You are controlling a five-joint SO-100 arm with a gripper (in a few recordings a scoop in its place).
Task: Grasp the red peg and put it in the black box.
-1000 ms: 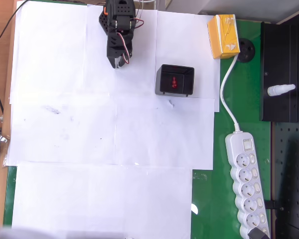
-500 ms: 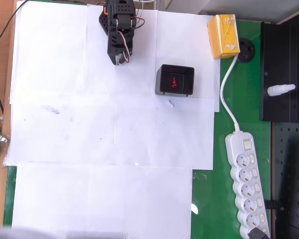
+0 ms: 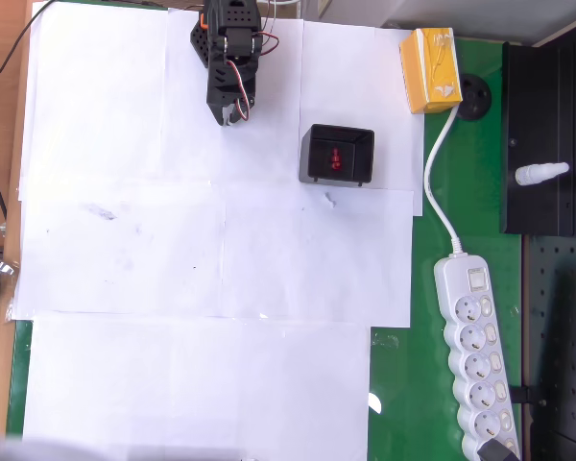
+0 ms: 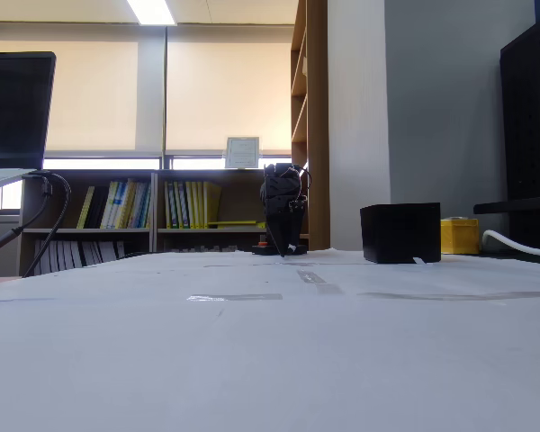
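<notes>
Already the red peg (image 3: 335, 158) is lying inside the hollow of the black box (image 3: 312, 157), as the overhead view is showing, so you are looking at a task that appears done. Your claw (image 3: 229, 117) is hanging folded near the arm's base, well apart from the box and carrying nothing; whether its jaws are parted I cannot tell. Nothing is calling for another grasp, I judge: you are only needing to park the arm over the paper-covered counter (image 3: 173, 269).
</notes>
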